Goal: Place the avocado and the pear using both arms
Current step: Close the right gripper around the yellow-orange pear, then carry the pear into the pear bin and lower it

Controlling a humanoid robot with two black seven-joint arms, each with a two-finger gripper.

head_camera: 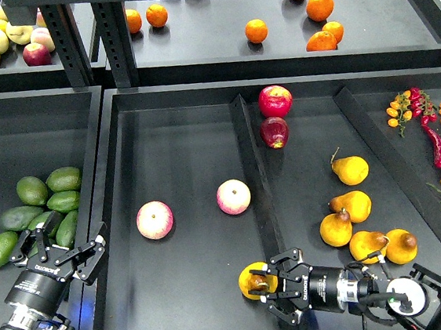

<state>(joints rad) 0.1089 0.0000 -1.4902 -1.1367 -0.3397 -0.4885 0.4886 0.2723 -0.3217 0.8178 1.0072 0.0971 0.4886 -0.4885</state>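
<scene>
Yellow-orange pear [255, 280] (brown blotch)

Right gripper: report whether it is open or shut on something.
Shut on the pear: the right gripper has its fingers wrapped over the yellow fruit's right side, low beside the bin divider.

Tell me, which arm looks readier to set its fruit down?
The right. Its tool already grips the pear low over the black tray floor. The left tool is open at the avocado pile, holding nothing clearly.
</scene>
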